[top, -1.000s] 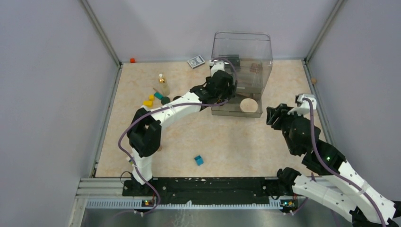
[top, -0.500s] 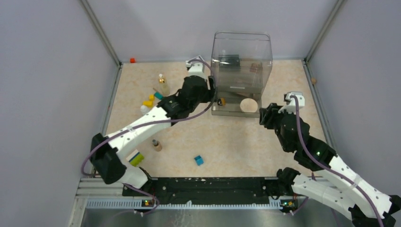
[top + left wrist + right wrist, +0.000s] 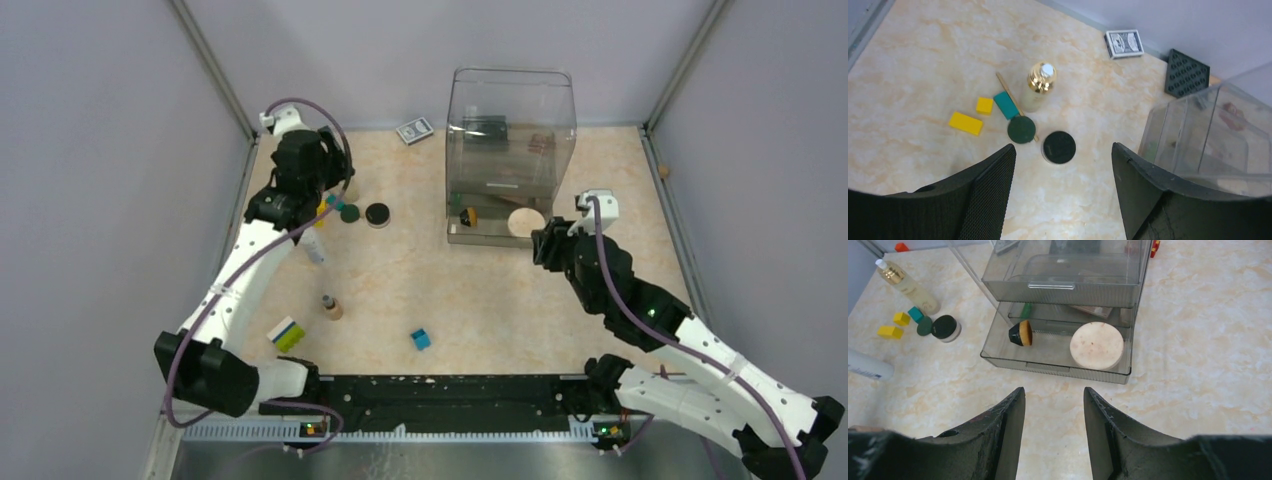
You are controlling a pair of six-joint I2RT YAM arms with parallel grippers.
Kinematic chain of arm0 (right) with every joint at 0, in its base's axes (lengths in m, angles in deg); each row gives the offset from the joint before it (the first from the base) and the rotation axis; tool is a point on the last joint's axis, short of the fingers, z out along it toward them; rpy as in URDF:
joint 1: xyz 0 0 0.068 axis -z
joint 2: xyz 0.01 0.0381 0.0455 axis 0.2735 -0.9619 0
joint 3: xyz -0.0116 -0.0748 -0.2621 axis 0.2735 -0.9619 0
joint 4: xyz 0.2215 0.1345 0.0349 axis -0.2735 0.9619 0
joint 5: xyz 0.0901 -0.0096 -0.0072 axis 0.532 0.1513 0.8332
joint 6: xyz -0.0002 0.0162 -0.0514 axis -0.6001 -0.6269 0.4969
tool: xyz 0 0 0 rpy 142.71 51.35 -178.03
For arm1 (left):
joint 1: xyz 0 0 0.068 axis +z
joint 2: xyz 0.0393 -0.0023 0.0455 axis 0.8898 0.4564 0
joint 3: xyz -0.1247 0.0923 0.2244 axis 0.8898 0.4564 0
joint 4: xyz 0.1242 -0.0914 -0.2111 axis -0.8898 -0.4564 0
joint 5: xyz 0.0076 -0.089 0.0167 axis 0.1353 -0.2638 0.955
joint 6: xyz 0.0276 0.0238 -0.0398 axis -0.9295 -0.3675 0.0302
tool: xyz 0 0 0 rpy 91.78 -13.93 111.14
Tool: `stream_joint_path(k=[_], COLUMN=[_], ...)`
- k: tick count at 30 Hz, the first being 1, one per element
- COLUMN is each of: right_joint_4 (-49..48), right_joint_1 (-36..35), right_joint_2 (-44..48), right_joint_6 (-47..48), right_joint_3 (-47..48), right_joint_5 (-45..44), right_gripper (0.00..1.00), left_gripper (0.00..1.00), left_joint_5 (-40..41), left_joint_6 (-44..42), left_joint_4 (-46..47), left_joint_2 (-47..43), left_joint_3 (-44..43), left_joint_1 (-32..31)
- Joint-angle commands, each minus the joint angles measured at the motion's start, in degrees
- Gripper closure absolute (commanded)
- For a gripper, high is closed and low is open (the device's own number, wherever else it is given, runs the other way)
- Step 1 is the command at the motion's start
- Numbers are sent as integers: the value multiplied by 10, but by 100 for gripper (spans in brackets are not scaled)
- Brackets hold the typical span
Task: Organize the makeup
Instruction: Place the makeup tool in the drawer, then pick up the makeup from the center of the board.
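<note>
My left gripper (image 3: 303,170) hangs open and empty over the far-left makeup cluster. Below it, in the left wrist view, stand a gold-capped clear bottle (image 3: 1040,87) and a black round compact (image 3: 1058,147). A white bottle (image 3: 313,246) lies nearer, and a tan tube (image 3: 330,306) sits mid-left. The clear organizer (image 3: 510,110) has its bottom drawer (image 3: 998,353) pulled out, holding a beige round disc (image 3: 1096,345) and a black-and-tan brush (image 3: 1021,333). My right gripper (image 3: 1053,390) is open and empty just in front of that drawer. A dark square palette (image 3: 1186,73) lies behind the organizer.
Yellow blocks (image 3: 965,123), a teal block (image 3: 1006,105) and a green disc (image 3: 1021,129) crowd the bottle. A grey card box (image 3: 414,130) lies at the back. A blue cube (image 3: 421,339) and a yellow-white box (image 3: 287,333) sit near the front edge.
My left arm swung away from the organizer to the far-left cluster, and a brush now lies in the drawer. The right gripper moved slightly left at the drawer's front.
</note>
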Motion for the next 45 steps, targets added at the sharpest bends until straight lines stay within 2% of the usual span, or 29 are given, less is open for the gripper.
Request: stream_joint_path(k=[1,7,10,16,19,24,29,32,37,45], right_joint_4=[-32,-29,-26,-26,-27,-28,-30,-28,-22,-16], right_joint_1=[3,4,3,4,4,5,4,4,4,4], right_joint_2=[2,3,4,2,1,2,8,11,25,19], right_joint_6=[13,15,17,22,25,28,28,25,17,21], right_joint_3=[-1,-4,-5,-8,-10,-12,-21,-24,-27,-22], right_joint_5=[13,18,19,20,18,13,16,19,24,27], right_gripper=[54,54,54,54,54,54,54,54,53,53], left_gripper=[24,24,25,27,29,34,34,34,34,34], left_joint_5=[-59,-115,-120,-152,-115,-146,-122,-113,-116,-120], left_joint_6=[15,44,47,31,20,14,-12,-3,40,86], left_joint_4=[-20,-38,-74,-146,-157,-144,-125,-86,10,25], left_joint_2=[60,188,274,458,504,513,491,458,387,373], left_joint_3=[-88,-206,-303,-482,-534,-535,-507,-446,-286,-230], left_joint_1=[77,170,200,217,204,198,181,149,141,169])
